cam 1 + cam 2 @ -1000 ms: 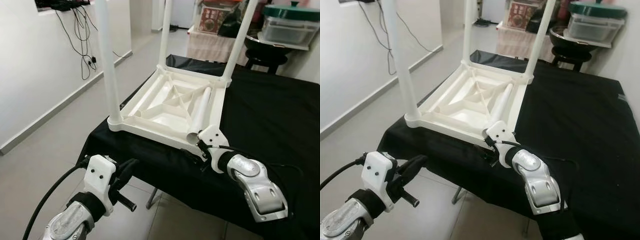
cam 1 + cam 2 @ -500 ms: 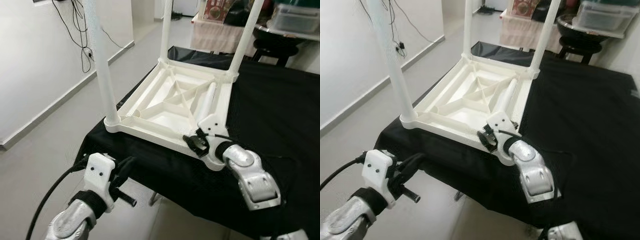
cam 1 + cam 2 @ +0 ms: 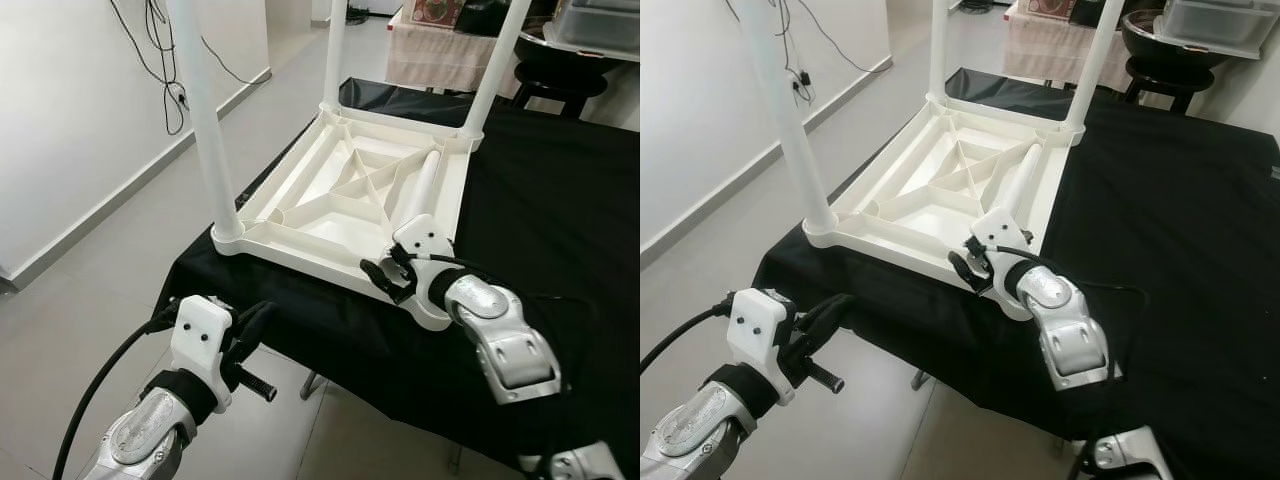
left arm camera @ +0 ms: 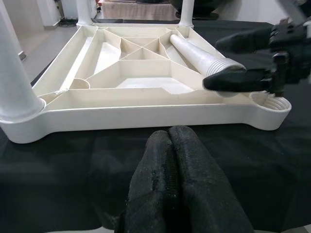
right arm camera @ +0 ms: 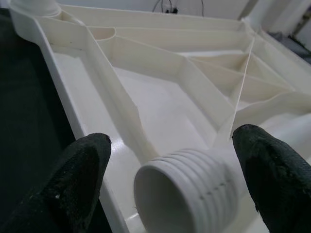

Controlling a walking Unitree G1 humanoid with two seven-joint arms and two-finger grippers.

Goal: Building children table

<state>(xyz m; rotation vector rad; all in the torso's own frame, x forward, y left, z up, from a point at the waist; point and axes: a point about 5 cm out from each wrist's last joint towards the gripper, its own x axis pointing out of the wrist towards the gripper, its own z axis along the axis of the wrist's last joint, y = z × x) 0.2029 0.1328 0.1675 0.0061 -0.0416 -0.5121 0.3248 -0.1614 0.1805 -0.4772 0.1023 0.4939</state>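
A white plastic children's table [image 3: 300,262] lies upside down on a black-covered work table. Three white legs stand up from its corners, the nearest [image 3: 205,120] at the front left. A loose fourth leg [image 3: 420,190] lies inside the underside, its threaded end [image 5: 189,184] toward me. My right gripper [image 3: 385,280] is open at the near right corner, with one finger [image 5: 82,165] on each side of that threaded end, not touching it. The empty corner socket [image 4: 274,102] sits just beside it. My left gripper [image 4: 170,141] is shut on nothing, low in front of the work table's near edge.
The black cloth [image 3: 560,200] covers the work table to the right of the white table. A white wall with hanging cables [image 3: 170,60] runs along the left above grey floor [image 3: 90,260]. A dark stool [image 3: 560,85] and storage boxes stand at the back right.
The camera has tilted and shifted. My right gripper has swung leftward over the near rim, and its open fingers now straddle the loose leg's threaded end. The left arm has barely moved.
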